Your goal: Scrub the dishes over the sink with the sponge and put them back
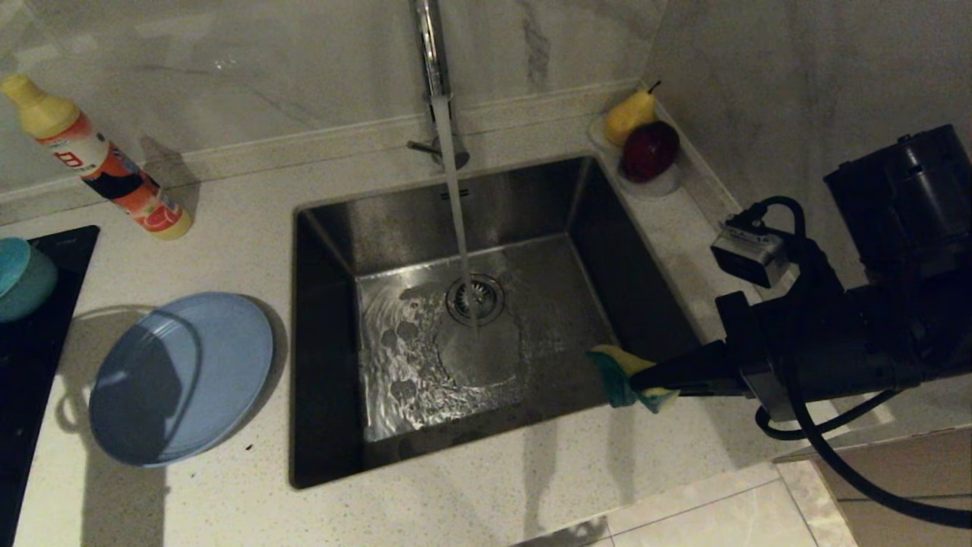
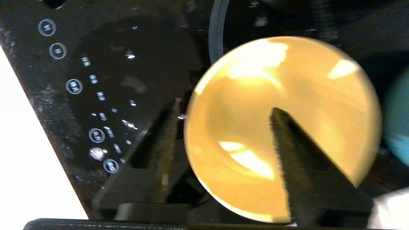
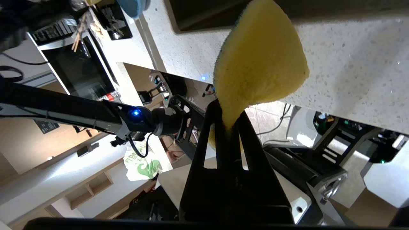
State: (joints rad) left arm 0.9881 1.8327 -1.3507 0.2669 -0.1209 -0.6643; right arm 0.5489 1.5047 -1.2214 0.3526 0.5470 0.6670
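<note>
The pale-yellow bowl (image 2: 281, 127) stands on a black cooktop (image 2: 111, 64), beside the teal bowl (image 2: 396, 121). My left gripper (image 2: 225, 107) is open over it, one finger outside the rim and the other above the inside. It is out of the head view. The slate-blue plate (image 1: 182, 376) lies on the counter left of the sink (image 1: 334, 251), and the teal bowl (image 1: 23, 277) shows at the far left edge. My right gripper (image 1: 645, 380) is shut on the pinched end of the yellow and teal sponge (image 1: 623, 376) (image 3: 258, 57), held over the sink's front right corner.
Water runs from the chrome tap (image 1: 431, 53) onto the strainer drain (image 1: 476, 298). A detergent bottle (image 1: 99, 163) stands on the counter at the back left. A yellow pear (image 1: 629, 115) and a red fruit (image 1: 649, 150) sit in a small white dish behind the sink's right corner.
</note>
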